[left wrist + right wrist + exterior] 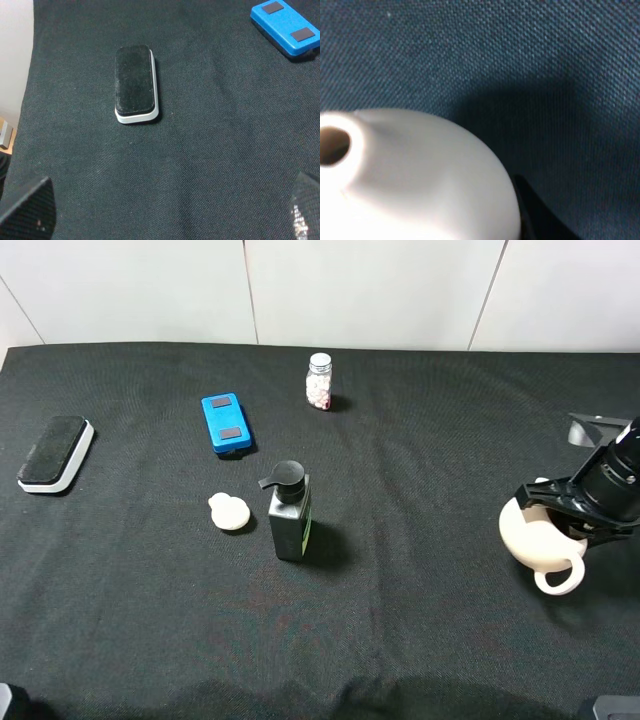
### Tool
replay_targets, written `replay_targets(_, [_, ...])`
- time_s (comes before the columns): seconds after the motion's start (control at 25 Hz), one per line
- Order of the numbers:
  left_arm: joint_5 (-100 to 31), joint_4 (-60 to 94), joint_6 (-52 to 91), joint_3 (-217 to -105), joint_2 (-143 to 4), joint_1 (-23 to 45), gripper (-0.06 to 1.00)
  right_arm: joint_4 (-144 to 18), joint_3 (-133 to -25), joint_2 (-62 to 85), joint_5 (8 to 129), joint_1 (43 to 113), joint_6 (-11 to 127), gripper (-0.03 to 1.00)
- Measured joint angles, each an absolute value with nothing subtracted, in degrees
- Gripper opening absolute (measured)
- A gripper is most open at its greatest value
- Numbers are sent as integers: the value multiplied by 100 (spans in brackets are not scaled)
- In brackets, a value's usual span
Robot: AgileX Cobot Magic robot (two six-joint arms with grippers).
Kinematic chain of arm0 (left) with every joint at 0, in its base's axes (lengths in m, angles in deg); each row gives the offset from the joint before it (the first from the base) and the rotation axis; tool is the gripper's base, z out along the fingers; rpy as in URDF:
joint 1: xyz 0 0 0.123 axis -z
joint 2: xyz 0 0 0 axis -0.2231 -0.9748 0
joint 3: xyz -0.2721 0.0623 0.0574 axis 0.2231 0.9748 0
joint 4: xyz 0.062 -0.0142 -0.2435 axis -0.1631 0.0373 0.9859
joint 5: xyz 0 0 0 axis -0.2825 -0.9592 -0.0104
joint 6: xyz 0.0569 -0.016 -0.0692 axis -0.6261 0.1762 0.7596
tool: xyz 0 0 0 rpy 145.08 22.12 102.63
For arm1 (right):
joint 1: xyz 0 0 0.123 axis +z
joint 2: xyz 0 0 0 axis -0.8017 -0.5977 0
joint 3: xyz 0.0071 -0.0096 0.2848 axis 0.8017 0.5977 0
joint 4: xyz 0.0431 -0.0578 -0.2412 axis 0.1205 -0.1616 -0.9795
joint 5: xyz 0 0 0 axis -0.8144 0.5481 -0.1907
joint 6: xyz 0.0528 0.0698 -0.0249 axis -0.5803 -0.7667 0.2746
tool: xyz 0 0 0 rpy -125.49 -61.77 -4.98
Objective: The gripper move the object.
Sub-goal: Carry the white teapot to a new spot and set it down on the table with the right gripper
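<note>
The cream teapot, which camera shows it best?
Exterior high: the cream teapot shows body and loop handle, its top under the right gripper. Right wrist shows only a blurred close-up of its side and spout. Left wrist misses it.

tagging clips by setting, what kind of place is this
Probably a robot lab test bench: a table under black cloth, plain white wall panels, and unrelated items spaced out on it, such as a pump bottle and a cream pot.
</note>
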State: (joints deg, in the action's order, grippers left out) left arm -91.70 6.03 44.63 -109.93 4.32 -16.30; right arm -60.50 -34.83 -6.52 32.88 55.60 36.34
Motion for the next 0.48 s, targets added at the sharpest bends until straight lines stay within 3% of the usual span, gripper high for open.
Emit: replay_targets(0.48, [-9170, 603, 4463, -10993, 432, -1630, 99, -5944, -3889, -119, 2540, 5560, 3616, 9])
